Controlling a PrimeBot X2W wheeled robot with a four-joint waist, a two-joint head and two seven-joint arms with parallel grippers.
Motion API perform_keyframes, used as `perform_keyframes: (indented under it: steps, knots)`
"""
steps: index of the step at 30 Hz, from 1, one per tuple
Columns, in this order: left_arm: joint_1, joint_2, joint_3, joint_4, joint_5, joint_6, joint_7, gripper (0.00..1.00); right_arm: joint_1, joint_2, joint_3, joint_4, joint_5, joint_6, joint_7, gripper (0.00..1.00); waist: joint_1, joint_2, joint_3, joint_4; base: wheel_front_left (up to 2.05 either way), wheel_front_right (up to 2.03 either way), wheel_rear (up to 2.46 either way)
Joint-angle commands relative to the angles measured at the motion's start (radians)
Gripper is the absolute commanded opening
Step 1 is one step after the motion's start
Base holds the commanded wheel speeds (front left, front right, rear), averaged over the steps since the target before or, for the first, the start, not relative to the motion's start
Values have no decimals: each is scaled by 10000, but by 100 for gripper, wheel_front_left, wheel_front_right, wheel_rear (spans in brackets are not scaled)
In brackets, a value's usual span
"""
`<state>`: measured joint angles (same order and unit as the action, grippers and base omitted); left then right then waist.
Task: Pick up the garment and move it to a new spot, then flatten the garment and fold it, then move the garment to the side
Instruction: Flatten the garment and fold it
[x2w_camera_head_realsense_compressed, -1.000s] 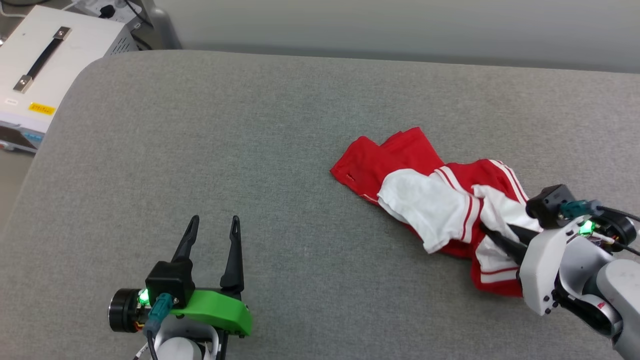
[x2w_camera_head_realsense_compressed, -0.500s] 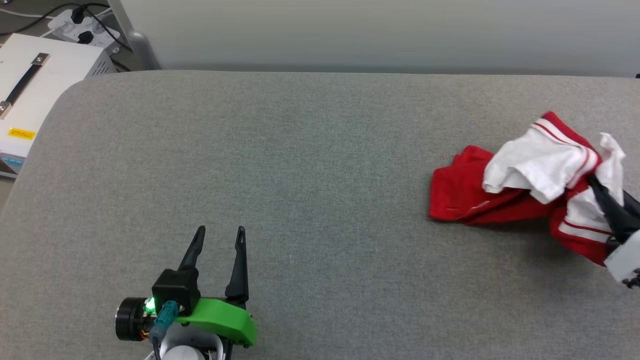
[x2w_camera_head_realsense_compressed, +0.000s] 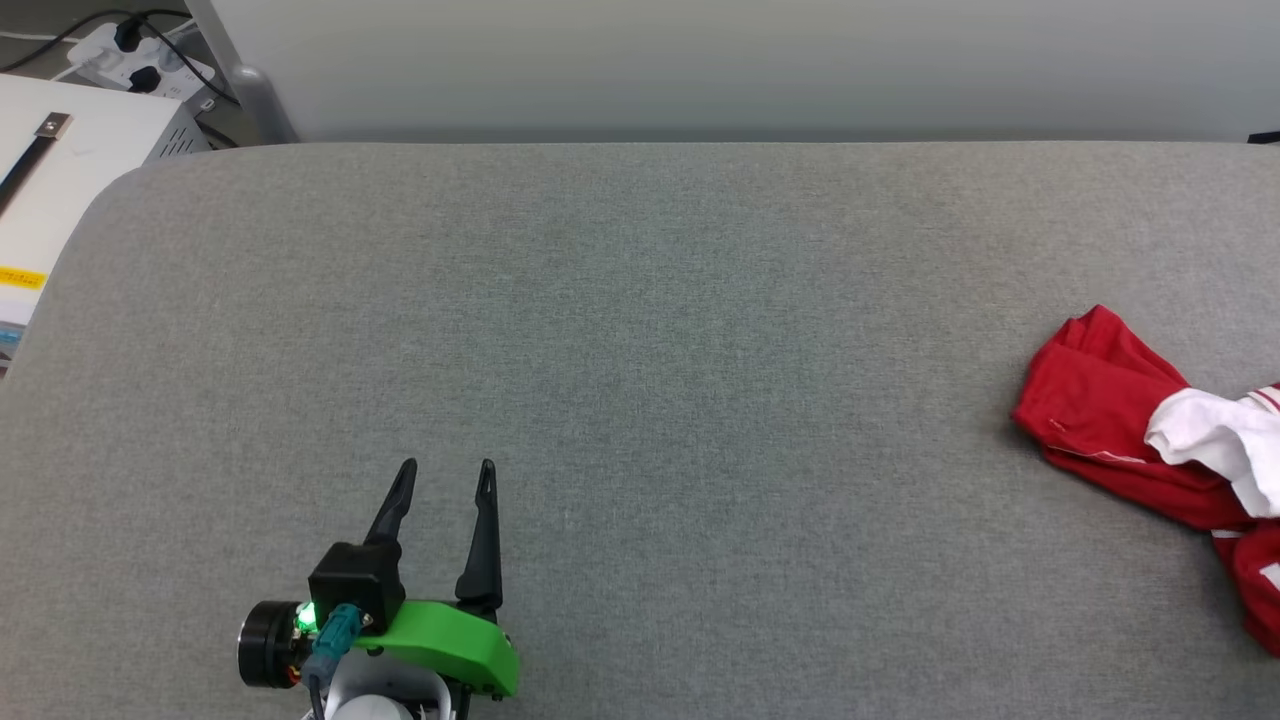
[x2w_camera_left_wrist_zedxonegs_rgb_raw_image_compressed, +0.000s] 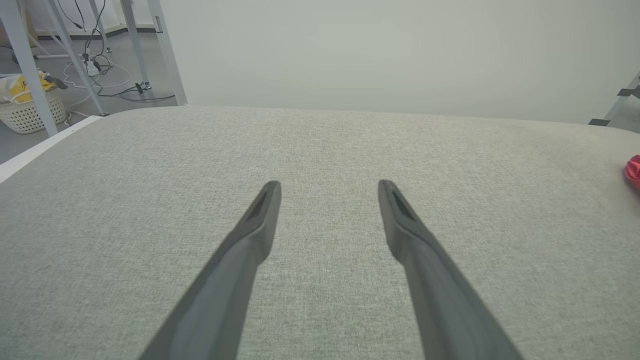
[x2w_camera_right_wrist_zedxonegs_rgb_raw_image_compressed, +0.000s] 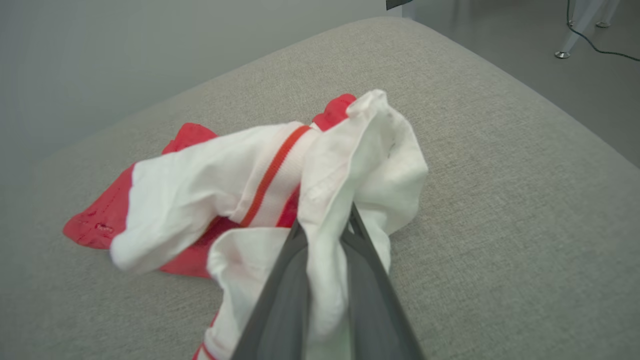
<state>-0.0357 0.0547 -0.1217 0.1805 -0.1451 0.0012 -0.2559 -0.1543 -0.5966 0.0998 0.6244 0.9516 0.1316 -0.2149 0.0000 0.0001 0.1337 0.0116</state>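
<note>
The garment (x2w_camera_head_realsense_compressed: 1110, 405), a crumpled red jersey with white sleeves, lies at the far right of the grey padded table (x2w_camera_head_realsense_compressed: 640, 350), cut off by the head view's right edge. In the right wrist view my right gripper (x2w_camera_right_wrist_zedxonegs_rgb_raw_image_compressed: 325, 225) is shut on a white fold of the garment (x2w_camera_right_wrist_zedxonegs_rgb_raw_image_compressed: 210, 175), whose red part trails onto the padding behind it. My left gripper (x2w_camera_head_realsense_compressed: 443, 470) rests open at the lower left, far from the jersey. Between its two spread fingers (x2w_camera_left_wrist_zedxonegs_rgb_raw_image_compressed: 260, 220) there is only bare padding, and a red scrap of the garment (x2w_camera_left_wrist_zedxonegs_rgb_raw_image_compressed: 633, 171) shows at the left wrist view's right edge.
A white instrument case (x2w_camera_head_realsense_compressed: 50, 160) with a black handle sits off the table's left corner, a power strip (x2w_camera_head_realsense_compressed: 140, 50) behind it. A pale wall runs along the table's far edge. Metal legs and a basket (x2w_camera_left_wrist_zedxonegs_rgb_raw_image_compressed: 30, 100) stand on the floor at the left.
The garment has travelled from the table's right middle to its far right, carried by my right gripper, which has left the head view. The head camera shifted. My left gripper stayed open.
</note>
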Motion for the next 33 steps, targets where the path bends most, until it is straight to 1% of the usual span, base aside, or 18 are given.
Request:
perform_keyframes:
  steps: [1, 3, 4, 5, 6, 9, 13, 18, 21, 24, 26, 28, 29, 30, 32, 33]
  knots:
    - [80, -45, -14, 23, -36, 48, -59, 100, -40, 130, -120, 318, -68, -9, -100, 0, 0, -1, -1, -27, 0, 0, 0]
    - [69, -45, -23, 37, -46, 57, -59, 100, -154, 274, -183, 647, -214, -9, -161, 0, 0, -1, -11, -57, 0, 0, 0]
    - [65, -45, -20, 45, -49, 59, -59, 100, -212, 349, -193, 751, -273, -9, -183, 15, 0, -1, -22, -72, 0, 0, 0]
    - [63, -45, -18, 51, -48, 59, -59, 100, -261, 390, -227, 812, -319, -9, -209, 39, 0, -1, -36, -80, 0, 0, 0]
    - [62, -45, -17, 61, -42, 55, -59, 100, -314, 394, -285, 856, -434, -9, -259, 100, 0, -1, -58, -81, 0, 0, 0]
    - [76, -45, -4, 77, -21, 42, -59, 100, -400, 321, -523, 744, -946, -9, -393, 100, 0, -1, -142, -58, 0, 0, 0]
    - [128, -45, 42, 56, 19, 42, -59, 100, -375, 204, -1021, -31, -2025, -9, -458, 100, 0, -1, -232, -9, 0, 0, 0]
    - [233, -45, 85, 14, 54, 29, -59, 100, -247, 270, -1860, -1924, -3386, -9, -464, 100, 0, -1, -357, 61, 0, 0, 0]
    - [274, -45, 72, -34, 81, 31, -59, 100, -228, 256, -2080, -3229, -4058, -9, -7, 100, 0, -1, -379, 125, 0, 0, 0]
    - [254, -45, 66, -119, 115, 31, -59, 100, -348, 181, -1931, -4667, -4657, -9, 1070, 100, 0, -1, -335, 193, 0, 0, 0]
    - [220, -45, 76, -176, 146, 22, -59, 100, -479, 78, -1571, -5433, -4795, -9, 2017, 100, 0, -1, -289, 229, 0, 0, 0]
    - [182, -45, 75, -233, 174, 22, -59, 100, -598, -247, -1025, -5977, -4944, -9, 3074, 100, 0, -1, -243, 272, 0, 0, 0]
    - [155, -45, 75, -260, 184, 19, -59, 100, -650, -542, -591, -6192, -5023, -9, 3734, 100, 0, -1, -216, 299, 0, 0, 0]
    - [131, -45, 71, -276, 189, 13, -59, 100, -711, -715, -282, -6328, -4913, -9, 4237, 100, 0, -1, -193, 324, 0, 0, 0]
    - [69, -45, 56, -324, 210, 8, -59, 100, -874, -1013, 359, -6546, -4265, -9, 5393, 100, 0, -1, -131, 390, 0, 0, 0]
    - [34, -45, 48, -365, 217, 14, -59, 100, -976, -1269, 713, -6609, -3931, -9, 6023, 100, 0, -1, -82, 420, 0, 0, 0]
